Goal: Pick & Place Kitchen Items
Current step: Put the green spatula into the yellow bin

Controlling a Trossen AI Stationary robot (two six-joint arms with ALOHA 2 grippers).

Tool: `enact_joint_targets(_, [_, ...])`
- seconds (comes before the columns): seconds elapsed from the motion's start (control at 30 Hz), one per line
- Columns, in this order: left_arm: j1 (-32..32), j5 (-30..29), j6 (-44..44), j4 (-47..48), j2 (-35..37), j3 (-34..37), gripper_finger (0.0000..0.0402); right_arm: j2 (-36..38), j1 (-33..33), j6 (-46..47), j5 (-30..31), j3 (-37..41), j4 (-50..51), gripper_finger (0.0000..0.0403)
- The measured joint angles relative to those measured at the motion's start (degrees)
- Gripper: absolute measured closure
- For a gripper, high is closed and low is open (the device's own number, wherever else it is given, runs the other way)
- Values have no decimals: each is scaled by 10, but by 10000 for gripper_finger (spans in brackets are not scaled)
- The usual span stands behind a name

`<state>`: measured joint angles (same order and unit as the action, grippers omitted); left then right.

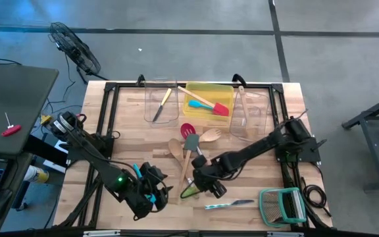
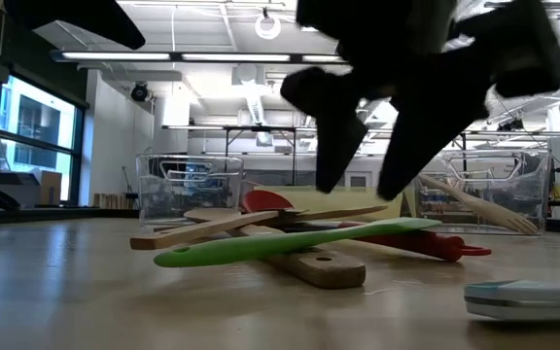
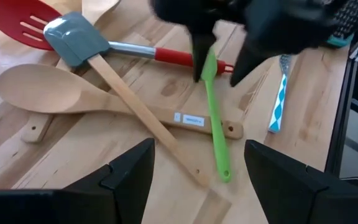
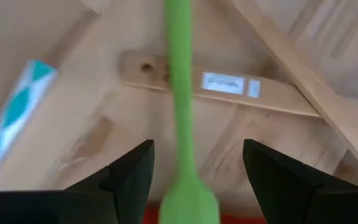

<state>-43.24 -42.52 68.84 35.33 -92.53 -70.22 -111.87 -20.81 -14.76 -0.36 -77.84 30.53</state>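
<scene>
The right gripper [image 3: 219,59] hangs over the heap of utensils mid-surface, jaws apart, straddling the green spatula [image 3: 215,118], which lies across a wooden spoon [image 3: 39,93]. The left gripper [image 1: 155,193] waits near the front edge, jaws apart. Bare wood [image 1: 242,184] lies open beside the heap.

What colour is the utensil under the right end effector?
Bright green spatula, clearest in the left wrist view.

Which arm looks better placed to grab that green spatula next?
The right. Its open gripper hangs directly over the green spatula, fingers either side of the handle. The left gripper waits open, off to the left.
</scene>
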Motion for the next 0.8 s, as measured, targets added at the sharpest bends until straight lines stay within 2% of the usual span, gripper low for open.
enact_joint_targets(0.17, [0, 0, -3, -1, 0, 0, 158, -23, 9, 3, -31, 0, -4, 166])
enact_joint_targets(0.53, [1, -2, -37, -11, 0, 0, 158, -67, 10, 14, -31, -3, -11, 173])
enact_joint_targets(0.67, [1, -3, -49, -10, 0, 0, 158, -87, 11, 14, -33, -4, -7, 208])
enact_joint_targets(0.8, [1, -4, -70, -10, 0, 0, 158, -93, 14, 15, -32, -4, -9, 271])
